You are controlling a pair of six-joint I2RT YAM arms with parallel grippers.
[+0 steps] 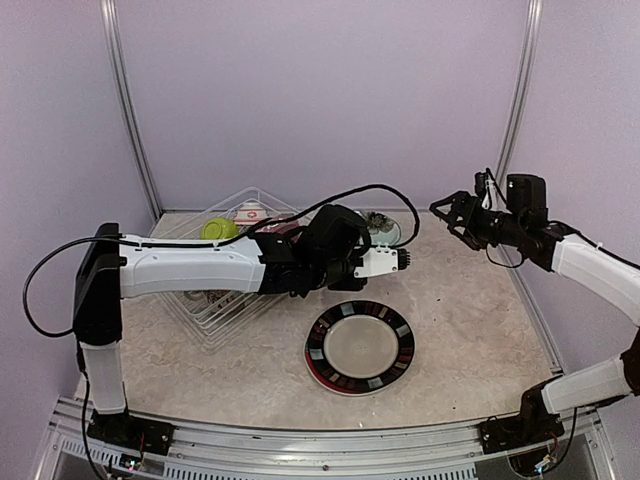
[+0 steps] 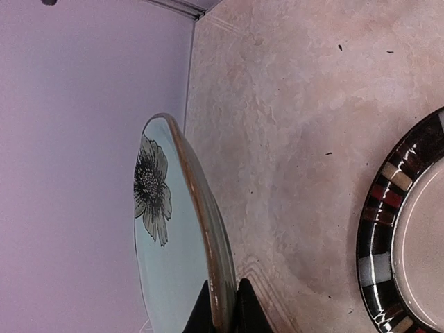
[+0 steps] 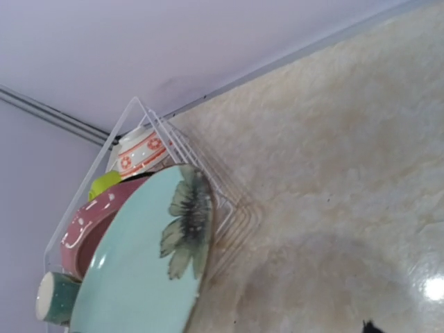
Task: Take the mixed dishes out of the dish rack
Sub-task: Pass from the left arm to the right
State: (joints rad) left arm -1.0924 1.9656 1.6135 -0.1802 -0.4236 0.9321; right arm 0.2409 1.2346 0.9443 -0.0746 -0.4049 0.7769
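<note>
My left gripper (image 1: pixel 403 256) is shut on the brown rim of a pale blue plate with a dark flower (image 1: pixel 384 228), held on edge above the table, to the right of the white wire dish rack (image 1: pixel 232 300). In the left wrist view both fingertips (image 2: pixel 246 305) pinch the plate (image 2: pixel 163 229). The rack holds a lime green bowl (image 1: pixel 219 229), a red-white bowl (image 3: pixel 139 154), a pink dotted plate (image 3: pixel 87 225) and a mug (image 3: pixel 54 298). A black-rimmed striped plate (image 1: pixel 360 347) lies flat on the table. My right gripper (image 1: pixel 450 220) is open and empty, raised at the right.
Purple walls close the back and both sides, with metal posts (image 1: pixel 130 120) in the corners. The left arm's black cable (image 1: pixel 40 270) loops out to the left. The table's aluminium front rail (image 1: pixel 300 440) runs between the arm bases.
</note>
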